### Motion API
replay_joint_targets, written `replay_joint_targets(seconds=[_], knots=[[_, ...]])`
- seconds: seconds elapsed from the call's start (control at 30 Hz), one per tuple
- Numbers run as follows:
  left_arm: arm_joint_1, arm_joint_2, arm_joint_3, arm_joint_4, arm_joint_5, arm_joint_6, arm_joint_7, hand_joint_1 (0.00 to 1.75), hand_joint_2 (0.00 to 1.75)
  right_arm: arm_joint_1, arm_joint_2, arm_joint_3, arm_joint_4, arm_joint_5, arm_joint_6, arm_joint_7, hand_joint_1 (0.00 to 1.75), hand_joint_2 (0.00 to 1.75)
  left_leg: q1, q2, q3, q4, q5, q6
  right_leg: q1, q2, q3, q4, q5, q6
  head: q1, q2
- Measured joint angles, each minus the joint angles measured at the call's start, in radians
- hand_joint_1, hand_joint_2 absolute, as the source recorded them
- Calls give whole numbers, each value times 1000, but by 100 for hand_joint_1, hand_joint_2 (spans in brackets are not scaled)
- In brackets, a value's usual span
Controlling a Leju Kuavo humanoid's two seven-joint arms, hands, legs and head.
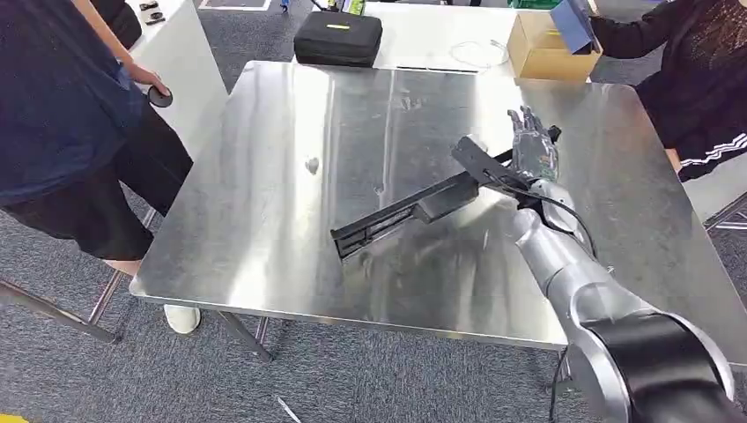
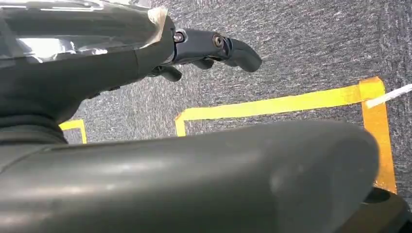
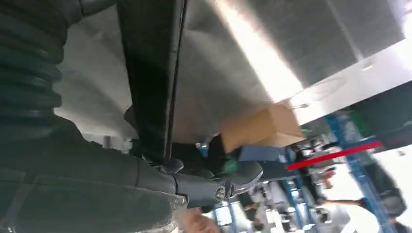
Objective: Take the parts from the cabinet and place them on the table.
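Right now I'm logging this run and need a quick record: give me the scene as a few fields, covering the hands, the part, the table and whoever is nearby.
right hand: holds one end of the long black part, fingers raised
part: slanted over the steel table; whether its far end touches the surface cannot be told
left hand: hangs over grey carpet with yellow tape, holds nothing
table: steel, with a black case and a cardboard box on a white table at its far side
people: one at the left, one at the far right

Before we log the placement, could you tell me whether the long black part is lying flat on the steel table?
Cannot tell. The long black part is over the steel table, gripped at one end by the right hand; contact is unclear.
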Motion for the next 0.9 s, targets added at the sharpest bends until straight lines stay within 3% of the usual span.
replay_joint_targets(seconds=[0.13,0.3,0.7,0.73,0.9], knots=[[0,3,0,0,-2,0,0,0,0,2,-47,-22,4,7,-10,11,0,175,-1,0,0,0,0,0,-1,0,0,0,0,0,0,0],[1,7,0,0,9,0,1,0,0,4,-94,16,7,197,-30,53,0,175,-1,0,0,1,0,0,-1,0,0,0,0,0,0,0],[1,7,0,0,24,12,-2,0,0,-15,-100,82,7,263,7,80,0,175,0,0,0,1,0,0,0,0,0,0,0,0,-1,0],[2,7,1,0,26,12,-2,0,0,-18,-101,84,7,264,14,76,0,0,0,0,0,1,0,0,0,0,0,0,0,0,0,0],[2,8,2,0,30,12,-2,0,0,-20,-95,89,8,254,56,33,0,0,0,0,0,1,0,0,0,0,1,0,0,0,-1,0]])
